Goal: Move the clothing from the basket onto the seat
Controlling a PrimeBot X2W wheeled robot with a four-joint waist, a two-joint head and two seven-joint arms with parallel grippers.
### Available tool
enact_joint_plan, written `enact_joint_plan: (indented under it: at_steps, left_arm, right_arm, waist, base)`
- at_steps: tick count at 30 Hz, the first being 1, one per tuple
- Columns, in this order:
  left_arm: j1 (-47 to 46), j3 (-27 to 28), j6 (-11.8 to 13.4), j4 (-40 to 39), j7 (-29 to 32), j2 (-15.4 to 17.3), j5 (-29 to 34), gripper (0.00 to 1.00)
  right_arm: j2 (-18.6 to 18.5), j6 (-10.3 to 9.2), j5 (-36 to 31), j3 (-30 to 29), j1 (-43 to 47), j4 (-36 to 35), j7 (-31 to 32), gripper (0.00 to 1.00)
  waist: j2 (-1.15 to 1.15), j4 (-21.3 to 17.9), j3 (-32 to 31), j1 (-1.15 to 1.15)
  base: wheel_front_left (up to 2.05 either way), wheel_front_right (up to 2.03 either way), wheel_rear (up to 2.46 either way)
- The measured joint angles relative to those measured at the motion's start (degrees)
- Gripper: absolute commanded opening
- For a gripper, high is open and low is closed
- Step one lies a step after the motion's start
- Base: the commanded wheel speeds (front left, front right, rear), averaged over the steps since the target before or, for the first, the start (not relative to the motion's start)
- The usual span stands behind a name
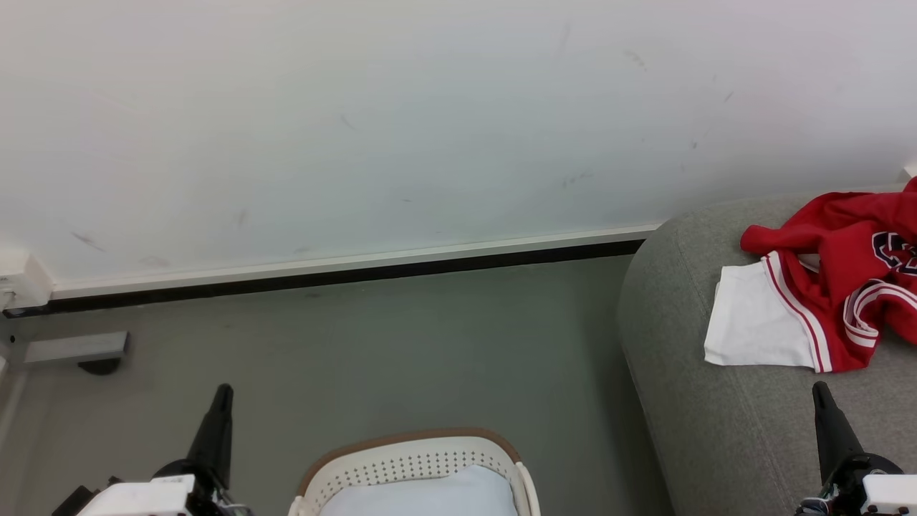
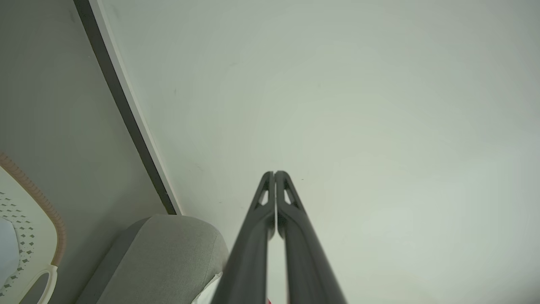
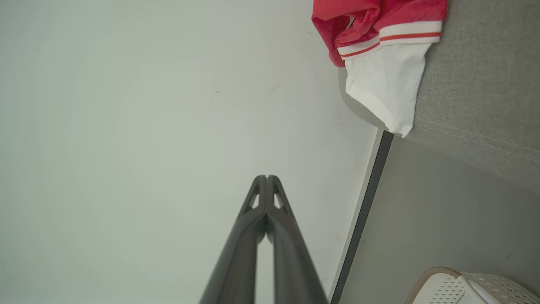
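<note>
Jersey [image 1: 838, 287]: crumpled on the grey sofa seat [image 1: 716, 444], just ahead of the right pincer [image 1: 821, 393], one white sleeve spread flat. It looks let go, so the move seems done.
Right pincer: clenched on nothing, clear of the cloth.
Left pincer [image 1: 222, 393]: clenched and empty, well to the left of the jersey.
Basket [image 1: 412, 448]: between the two pincers, with something pale blue [image 1: 430, 491] inside.

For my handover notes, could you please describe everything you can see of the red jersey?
The red jersey lies crumpled on the grey sofa seat, near its rounded end. It looks like soft fabric, with a white sleeve panel spread flat, red-and-white striped trim and a navy emblem cut off by the head view's edge. Only the seat touches it.
</note>
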Motion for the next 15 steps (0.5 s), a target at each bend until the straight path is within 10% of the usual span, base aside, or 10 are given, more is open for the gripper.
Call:
enact_joint_plan:
  at_steps: [15]
  left_arm:
    - [0.0,0.0,0.0,0.0,0.0,0.0,0.0,0.0]
  right_arm:
    - [0.0,0.0,0.0,0.0,0.0,0.0,0.0,0.0]
  waist:
    - [0.0,0.0,0.0,0.0]
  base:
    - [0.0,0.0,0.0]
